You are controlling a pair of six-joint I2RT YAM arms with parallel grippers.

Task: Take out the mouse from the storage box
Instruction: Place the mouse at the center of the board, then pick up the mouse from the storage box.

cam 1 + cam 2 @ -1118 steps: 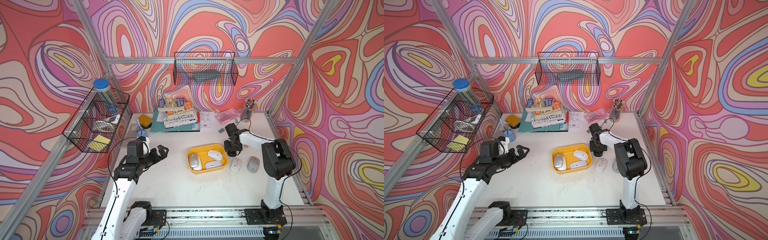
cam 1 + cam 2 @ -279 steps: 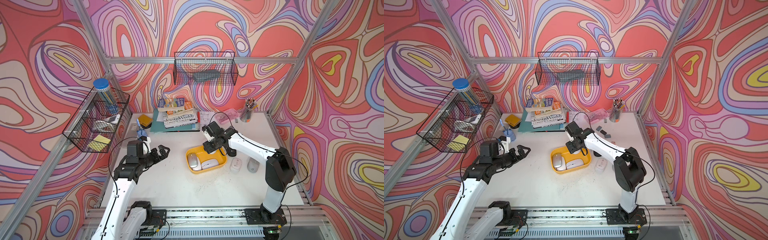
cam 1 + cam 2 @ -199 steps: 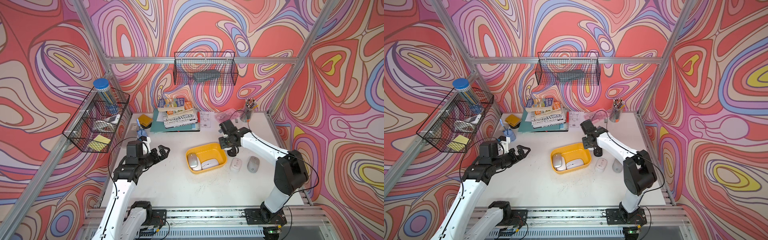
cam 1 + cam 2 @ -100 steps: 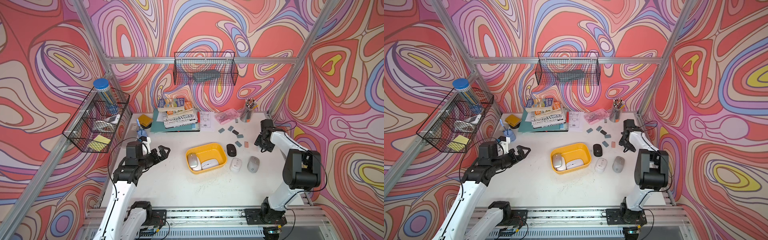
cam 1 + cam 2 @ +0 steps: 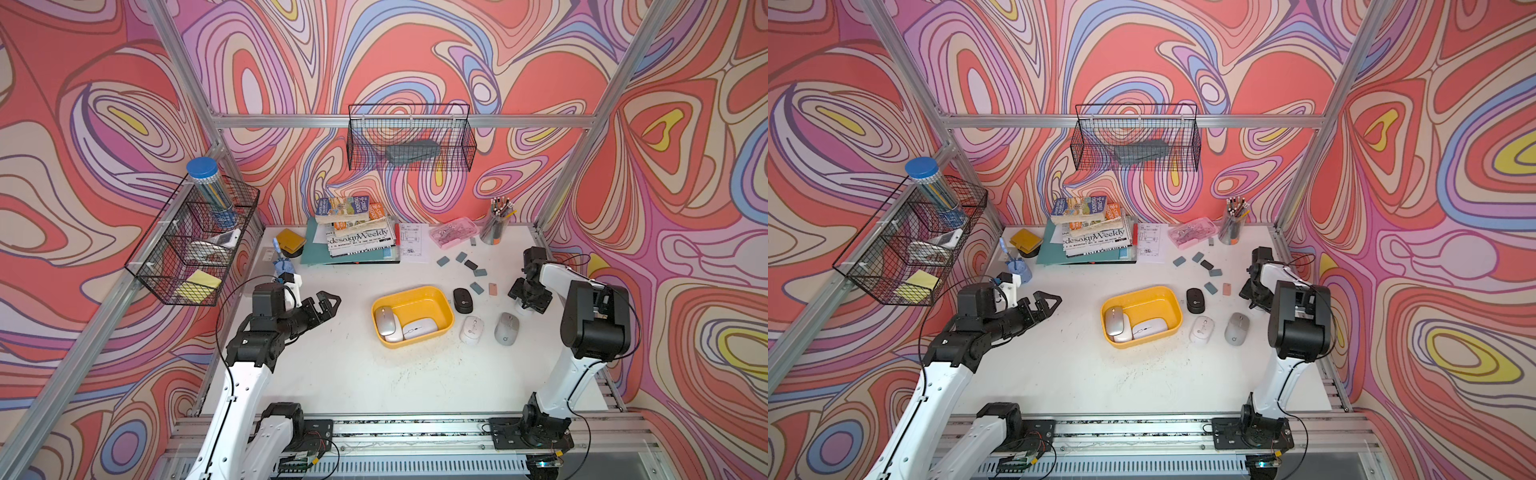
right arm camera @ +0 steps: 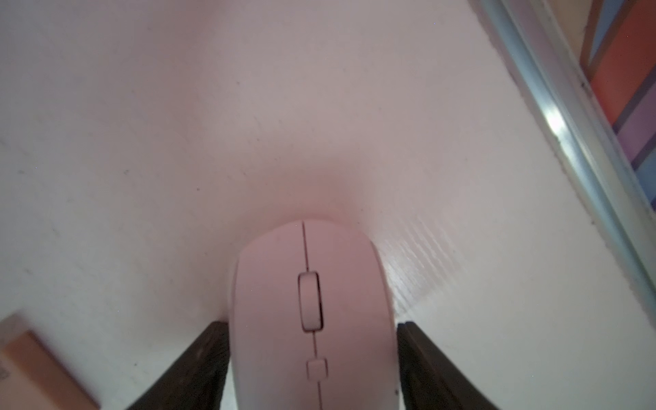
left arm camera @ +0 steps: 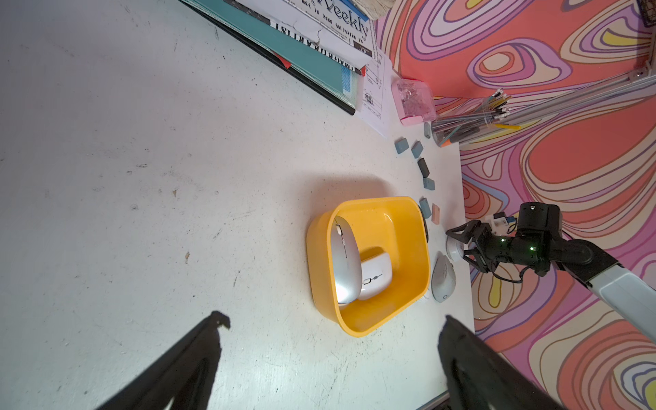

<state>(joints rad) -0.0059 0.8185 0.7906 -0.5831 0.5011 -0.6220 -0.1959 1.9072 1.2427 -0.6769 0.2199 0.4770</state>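
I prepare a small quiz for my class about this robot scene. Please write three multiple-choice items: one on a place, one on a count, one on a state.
1. Where does the black mouse lie?
A. Inside the storage box
B. In a wire basket
C. On the table, beside the box

2. How many mice lie in the storage box?
A. Three
B. None
C. Four

3. How is the left gripper?
A. Shut on a mouse
B. Open and empty
C. Shut on a pencil

Answers:
1 C: in both top views it rests on the white surface just outside the box wall.
2 A: only a silver mouse and two white mice are inside.
3 B: its fingers stand wide apart with nothing between them.
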